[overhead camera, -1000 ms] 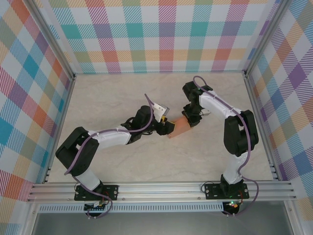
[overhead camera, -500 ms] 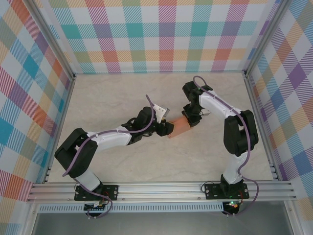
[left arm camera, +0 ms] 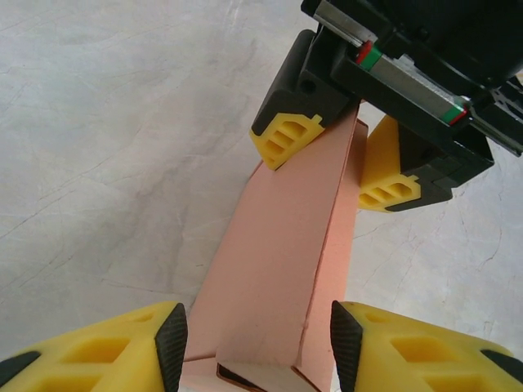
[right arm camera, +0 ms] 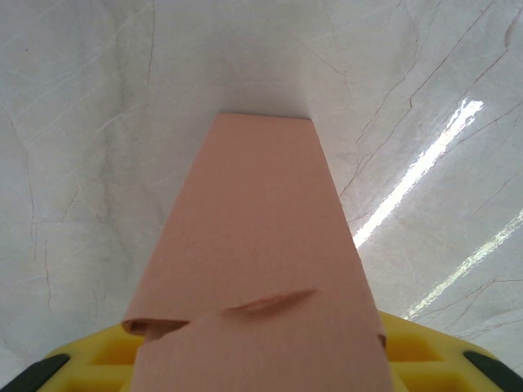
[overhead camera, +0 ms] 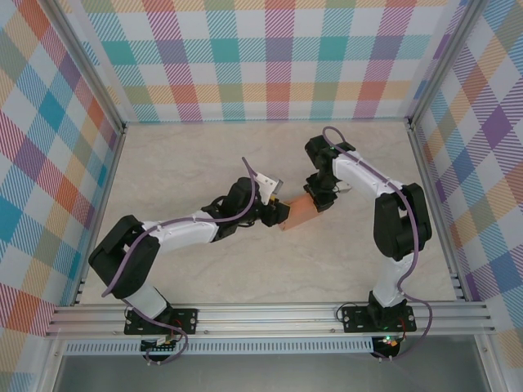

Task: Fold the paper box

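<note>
Your right end effector (left arm camera: 339,163) clamps the far end of the paper box (left arm camera: 278,261), over the middle of the table (overhead camera: 188,163). Your left end effector (left arm camera: 257,347) straddles the near end, its pads just beside the walls. You cannot tell whether they press. Squeeze hard and the thin shell may crush. Pull off-axis and it may tear or slip free.

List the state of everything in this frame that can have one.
box: partly folded, long and narrow, spanning between both grippers.
right gripper: shut on one end of the box.
left gripper: jaws flanking the other end, grip unclear.
</note>
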Available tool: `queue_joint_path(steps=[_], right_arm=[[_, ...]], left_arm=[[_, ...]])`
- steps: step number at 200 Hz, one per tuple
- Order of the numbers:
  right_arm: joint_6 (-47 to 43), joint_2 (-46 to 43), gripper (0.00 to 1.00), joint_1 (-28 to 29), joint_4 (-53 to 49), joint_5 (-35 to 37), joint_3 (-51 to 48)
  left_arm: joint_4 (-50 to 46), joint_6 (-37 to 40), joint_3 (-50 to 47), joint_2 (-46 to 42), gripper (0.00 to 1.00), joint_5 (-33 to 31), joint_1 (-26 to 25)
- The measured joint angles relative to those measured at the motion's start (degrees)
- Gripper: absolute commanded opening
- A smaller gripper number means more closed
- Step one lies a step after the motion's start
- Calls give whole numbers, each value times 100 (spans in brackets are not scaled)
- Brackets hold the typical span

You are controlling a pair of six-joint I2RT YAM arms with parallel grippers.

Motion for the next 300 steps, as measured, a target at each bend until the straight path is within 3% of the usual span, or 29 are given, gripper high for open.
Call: queue_joint_path(steps=[57,87,110,155,196,300], right_arm=[[-2,0,33,0,0,-2,0],[-2,0,33,0,0,-2,0],[0,0,32,0,2,-2,0],[-2,0,32,-4,2,-22,0],[-4,2,32,-4,2,-22,2],[0,37,32,-31,-17,-63,31]], left_arm=[[321,-17,-262,-245,68,149,28],[688,160,-560,-584,70,732,238],[955,385,-713,-713,70,1005,586],[1384,713,-894,-407,69,953,1060],[1718,780,-925,129,66,1215,1051],[2295,774,-946,343,63,1506,822]])
